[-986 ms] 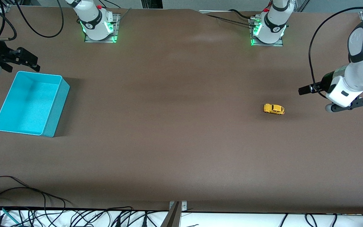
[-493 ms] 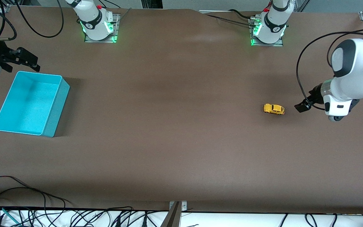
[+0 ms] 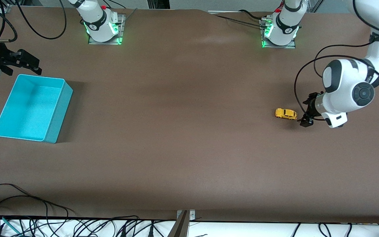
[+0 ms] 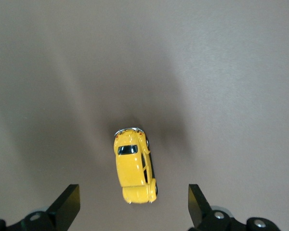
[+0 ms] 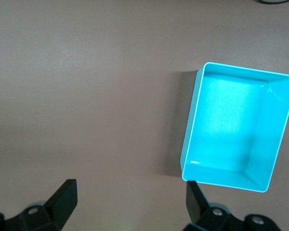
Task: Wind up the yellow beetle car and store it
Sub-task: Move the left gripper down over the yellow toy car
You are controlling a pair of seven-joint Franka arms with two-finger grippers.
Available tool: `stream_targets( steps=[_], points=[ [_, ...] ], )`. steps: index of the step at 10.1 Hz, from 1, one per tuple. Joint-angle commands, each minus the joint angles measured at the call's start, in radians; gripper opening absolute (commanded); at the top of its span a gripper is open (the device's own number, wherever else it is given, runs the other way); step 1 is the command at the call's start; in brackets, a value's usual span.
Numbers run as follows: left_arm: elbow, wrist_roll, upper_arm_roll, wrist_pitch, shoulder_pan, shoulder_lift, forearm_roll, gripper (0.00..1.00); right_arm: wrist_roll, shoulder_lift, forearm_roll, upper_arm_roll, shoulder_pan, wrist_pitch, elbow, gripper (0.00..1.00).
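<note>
The yellow beetle car (image 3: 286,114) stands on its wheels on the brown table, toward the left arm's end. In the left wrist view the car (image 4: 134,169) lies just ahead of the gap between the fingers. My left gripper (image 3: 308,112) is open and empty, low over the table right beside the car, on the side toward the left arm's end; it also shows in its own wrist view (image 4: 132,211). My right gripper (image 3: 31,64) is open and empty and waits over the table by a corner of the turquoise bin (image 3: 59,108).
The turquoise bin (image 5: 238,127) is empty and stands at the right arm's end of the table. Both arm bases (image 3: 102,24) (image 3: 281,28) stand along the table's edge by the robots. Cables (image 3: 28,210) lie along the edge nearest the front camera.
The left arm has swung down and toward the car, so its gripper has come from well off the car to right beside it. The car and the right arm have not moved.
</note>
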Motion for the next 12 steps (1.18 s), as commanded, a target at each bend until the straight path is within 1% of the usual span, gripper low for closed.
stream_targets(
  steps=[1, 3, 6, 12],
  points=[
    [-0.027, -0.046, -0.007, 0.049, -0.002, 0.024, -0.047, 0.98, -0.008, 0.010, 0.016, 0.001, -0.006, -0.014, 0.024, 1.00],
    [-0.044, -0.075, -0.021, 0.104, -0.005, 0.055, -0.061, 0.98, -0.008, 0.010, 0.015, 0.002, -0.008, -0.014, 0.024, 1.00],
    [-0.104, -0.082, -0.035, 0.183, -0.004, 0.059, -0.061, 0.95, -0.008, 0.013, 0.015, 0.001, -0.008, -0.019, 0.024, 1.00],
    [-0.130, -0.072, -0.034, 0.206, 0.004, 0.069, -0.047, 0.91, -0.009, 0.013, 0.015, 0.001, -0.009, -0.017, 0.024, 1.00]
  ],
)
